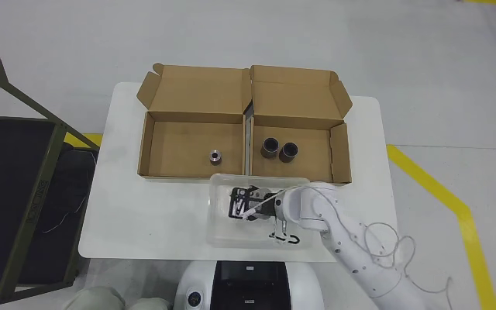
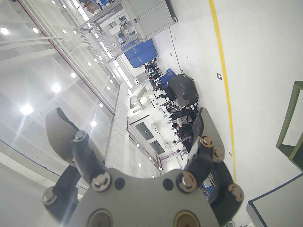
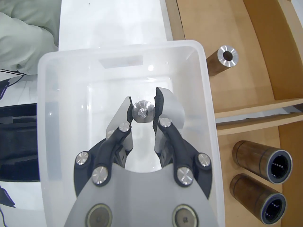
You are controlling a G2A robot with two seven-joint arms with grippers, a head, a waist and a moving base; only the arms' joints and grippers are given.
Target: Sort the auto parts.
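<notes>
The right claw (image 3: 143, 114) hangs above the clear bin (image 3: 204, 72), which sits at the near edge of the white bench (image 1: 147, 221), just in front of two open cardboard boxes. Its fingers are drawn in narrow around a small silver part (image 3: 143, 112), a round piece seen end-on with a smaller stud at its middle. The black pads (image 3: 158, 106) press it from both sides, so the claw has hold of it. Whether the part rests on the bin floor or is lifted off it cannot be told. The boxes stand side by side, a narrow gap between them, with their lids folded back away from the robot. The left box (image 1: 174, 167) holds one sleeve (image 3: 222, 60), a brown cylinder with a bright bored end, standing on end alone near the middle of the floor. The right box (image 1: 314, 163) holds two bearings (image 3: 262, 161), larger brown cylinders with dark open ends, standing just beside each other toward the wall next to the left box. The left claw (image 2: 130, 116) points out at the room, its fingers spread wide with nothing between them.
</notes>
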